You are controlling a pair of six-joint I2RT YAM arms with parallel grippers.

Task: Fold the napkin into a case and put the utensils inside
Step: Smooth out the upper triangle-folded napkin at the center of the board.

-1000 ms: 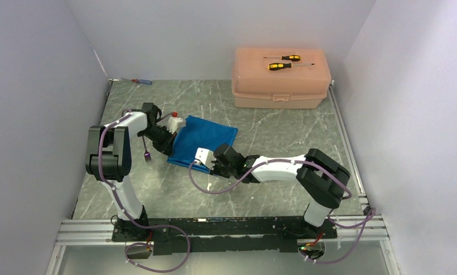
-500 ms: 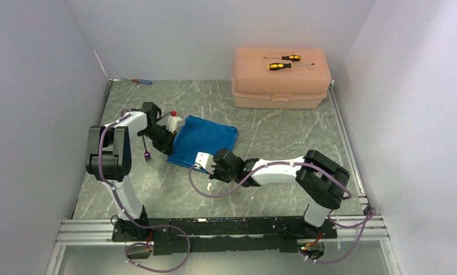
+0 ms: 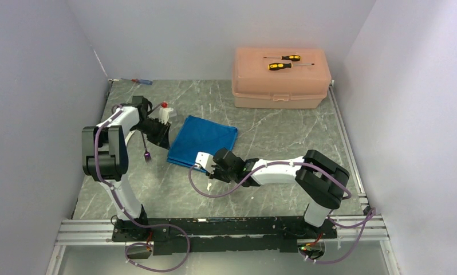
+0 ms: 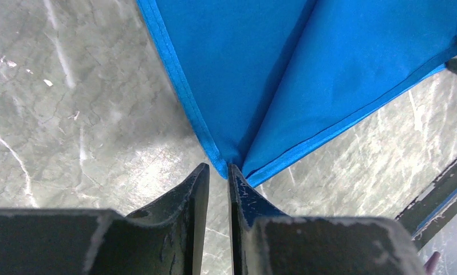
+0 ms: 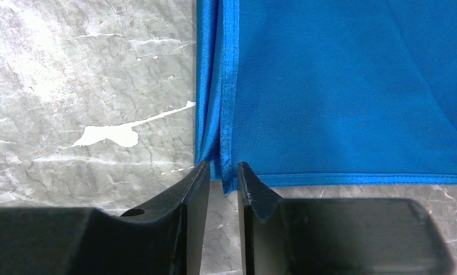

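The bright blue napkin point(image 3: 206, 140) lies folded on the marble table between both arms. My left gripper point(image 3: 164, 139) is at its left corner. In the left wrist view the jaws point(image 4: 217, 167) stand almost shut on that corner, and the napkin point(image 4: 306, 74) tents up from them with a shadow under its hem. My right gripper point(image 3: 200, 165) is at the near corner. In the right wrist view point(image 5: 222, 166) its narrow gap pinches the doubled hem of the napkin point(image 5: 341, 86). The purple fork point(image 3: 147, 153) lies left of the napkin. The white spoon does not show clearly.
The peach plastic box point(image 3: 280, 86) stands at the back right with two yellow-and-black screwdrivers point(image 3: 284, 66) on its lid. A small blue-and-red screwdriver point(image 3: 141, 81) lies at the back left edge. White walls close in both sides.
My left gripper has moved up and left in the top view. My right gripper shifted slightly left to the near corner, then stayed.
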